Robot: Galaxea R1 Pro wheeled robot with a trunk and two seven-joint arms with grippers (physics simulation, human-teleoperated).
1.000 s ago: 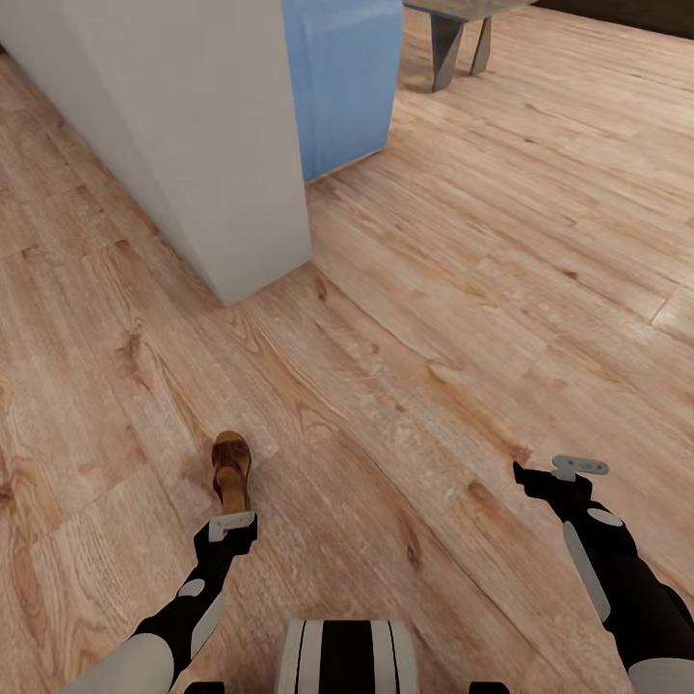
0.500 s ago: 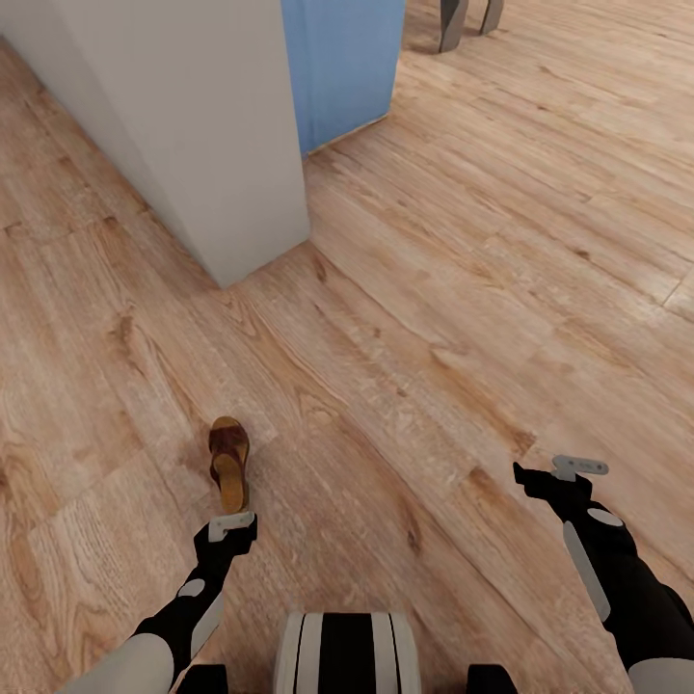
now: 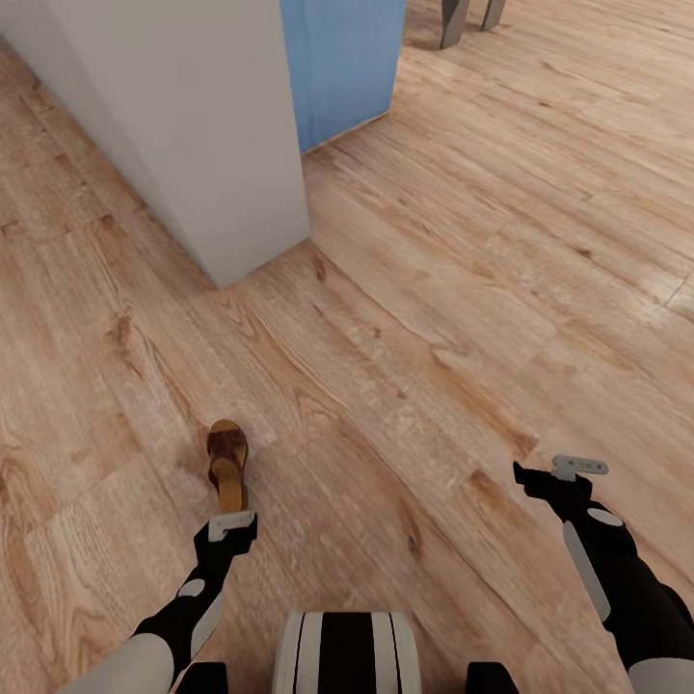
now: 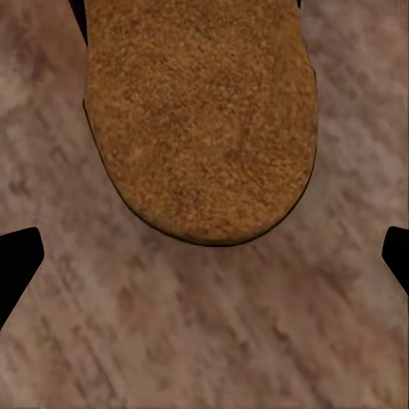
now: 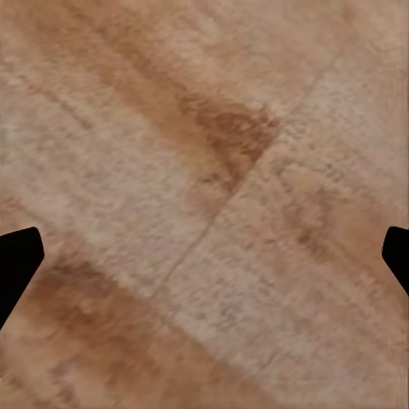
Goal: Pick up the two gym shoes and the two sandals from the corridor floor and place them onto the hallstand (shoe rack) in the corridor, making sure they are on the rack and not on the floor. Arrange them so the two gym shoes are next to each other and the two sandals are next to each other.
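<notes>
1. The left arm is held low and forward, its left claw (image 3: pixel 231 525) pointed down at the floor (image 3: pixel 463 318), just short of the near end of a sandal (image 3: pixel 228 466).
2. The right arm is bent at the right side, and the right claw (image 3: pixel 569 470) is held above bare planks, well apart from the sandal.
3. The sandal is seen lying flat on the floor, lengthwise away from the robot, its dark brown strap toward the far end and its tan footbed toward the near end.
4. In the left wrist view the rounded tan end of the sandal (image 4: pixel 202 119) is shown close up, lying between and beyond the two dark fingertips (image 4: pixel 17 264), which are spread wide at the frame edges; the left claw is released and nothing is gripped.
5. In the right wrist view only wood planks (image 5: pixel 204 204) are shown between the spread fingertips (image 5: pixel 17 260); the right claw is likewise released.
6. A white wall corner (image 3: pixel 193 125) and a blue panel (image 3: pixel 342 58) are seen farther ahead from the head camera.
</notes>
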